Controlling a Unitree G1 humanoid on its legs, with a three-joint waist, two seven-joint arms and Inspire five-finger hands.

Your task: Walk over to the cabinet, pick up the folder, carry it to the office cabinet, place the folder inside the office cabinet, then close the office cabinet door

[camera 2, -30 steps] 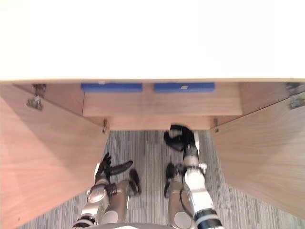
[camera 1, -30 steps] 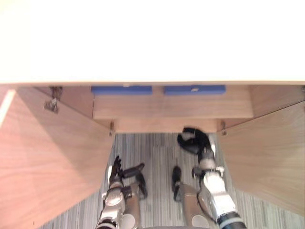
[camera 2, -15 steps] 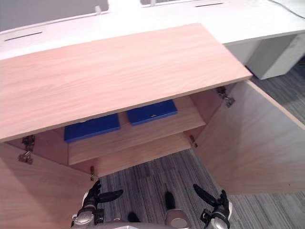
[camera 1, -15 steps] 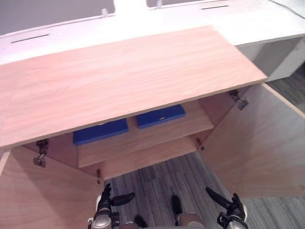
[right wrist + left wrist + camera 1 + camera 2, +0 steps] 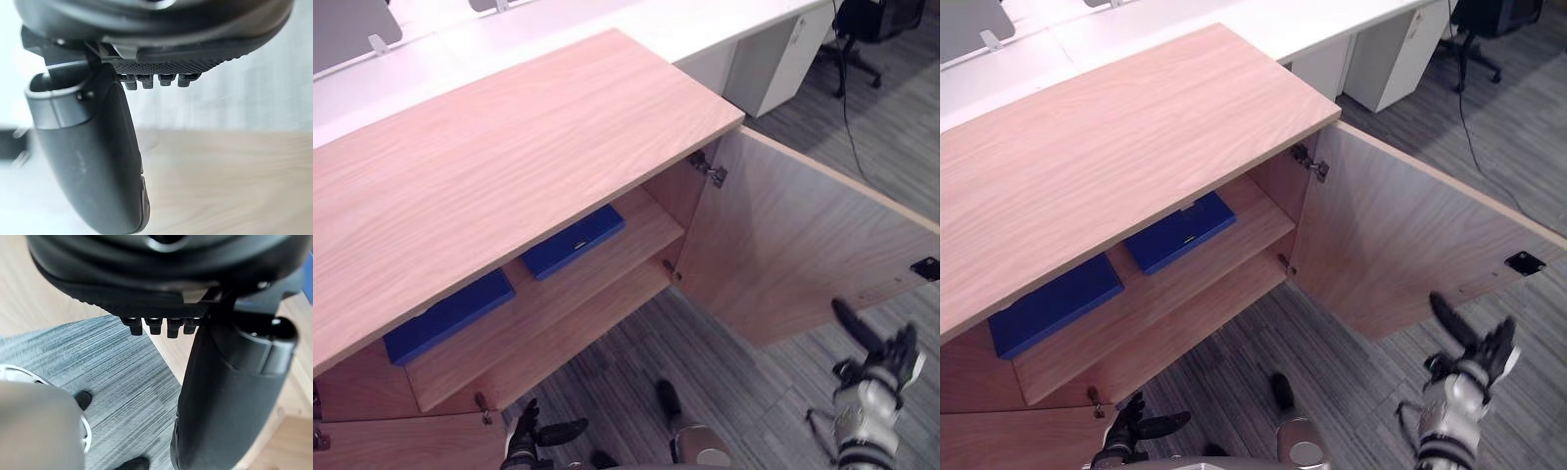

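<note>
Risk first, as judged: the right door point(image 5: 783, 245) of the cabinet point(image 5: 509, 166) stood wide open, with the right hand point(image 5: 879, 370) raised near its free edge and apart from it. A push meeting that edge instead of the outer face could slip off. A hard shove could slam the door and let it bounce back. The left door point(image 5: 401, 446) was open too, so shutting one alone would leave the job half done. Two blue folders lay flat on the upper shelf point(image 5: 607, 269): a right folder point(image 5: 573, 241) and a left folder point(image 5: 448, 315), side by side with a gap between. Could not tell which was the task's own. The right folder sat well back from the shelf's front, so a closing door should clear it. Both folders lay well apart from either hand. Right hand's fingers were straight and spread, holding nothing. The left hand point(image 5: 525, 437) hung low over the floor point(image 5: 98, 372), fingers straight, thumb out, also empty.
</note>
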